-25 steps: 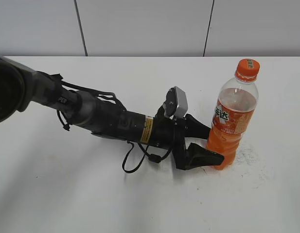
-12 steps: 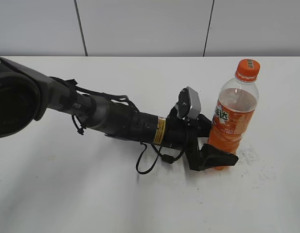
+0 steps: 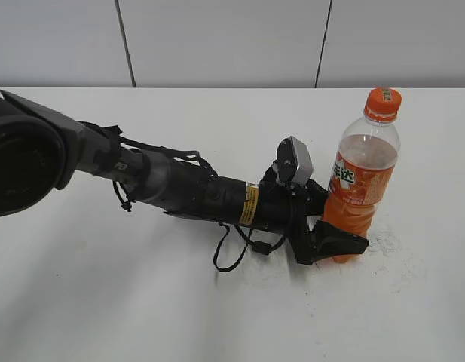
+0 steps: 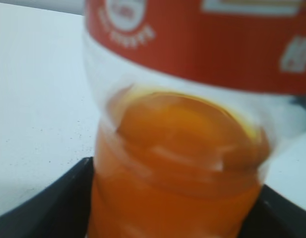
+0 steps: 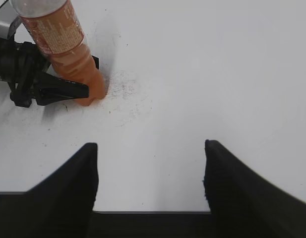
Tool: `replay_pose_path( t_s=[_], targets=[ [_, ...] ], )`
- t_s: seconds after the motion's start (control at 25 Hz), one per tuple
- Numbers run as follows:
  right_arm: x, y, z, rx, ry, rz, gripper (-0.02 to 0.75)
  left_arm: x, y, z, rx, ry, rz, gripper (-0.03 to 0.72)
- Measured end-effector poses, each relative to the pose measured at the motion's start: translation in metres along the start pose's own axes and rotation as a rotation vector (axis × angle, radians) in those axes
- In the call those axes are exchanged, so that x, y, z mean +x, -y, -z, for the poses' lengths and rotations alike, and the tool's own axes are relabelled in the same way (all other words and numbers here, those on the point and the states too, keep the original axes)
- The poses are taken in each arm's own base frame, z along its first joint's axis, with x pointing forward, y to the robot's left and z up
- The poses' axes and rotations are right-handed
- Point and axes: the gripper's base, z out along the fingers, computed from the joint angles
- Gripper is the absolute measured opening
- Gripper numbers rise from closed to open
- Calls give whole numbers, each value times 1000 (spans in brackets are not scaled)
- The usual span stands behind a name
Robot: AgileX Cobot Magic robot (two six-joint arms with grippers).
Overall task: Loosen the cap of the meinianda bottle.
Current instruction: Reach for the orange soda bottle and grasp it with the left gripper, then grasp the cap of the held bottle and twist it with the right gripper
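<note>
The meinianda bottle [image 3: 362, 170] stands upright on the white table at the right, with orange drink and an orange label. Its orange cap [image 3: 383, 100] is on top, with nothing touching it. My left gripper [image 3: 342, 226] reaches in low from the left and is shut on the bottle's ribbed lower body, one black finger in front and one behind. In the left wrist view the bottle [image 4: 182, 139] fills the space between the jaws [image 4: 175, 198]. My right gripper [image 5: 150, 146] is open and empty above bare table, and the bottle [image 5: 58, 29] is far to its upper left.
The white table [image 3: 104, 302] meets a pale panelled wall at the back. A black cable loop [image 3: 230, 253] hangs under the left arm. Dark specks mark the table beside the bottle's base [image 5: 125, 89]. The table's near edge shows between the right fingers.
My left arm has slid to the right, and its fingers have come in around the bottle's lower body. Over the last half second it has hardly moved.
</note>
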Motion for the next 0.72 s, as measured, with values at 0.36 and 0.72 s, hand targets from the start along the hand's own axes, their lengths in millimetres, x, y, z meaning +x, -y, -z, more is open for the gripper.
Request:
replay_pose_path(
  t_s=[0.36, 0.72],
  targets=[
    [0, 0, 0, 0, 0, 0, 493, 0, 0, 0, -1, 1, 1, 553],
    [0, 0, 0, 0, 0, 0, 493, 0, 0, 0, -1, 0, -51, 550]
  ],
)
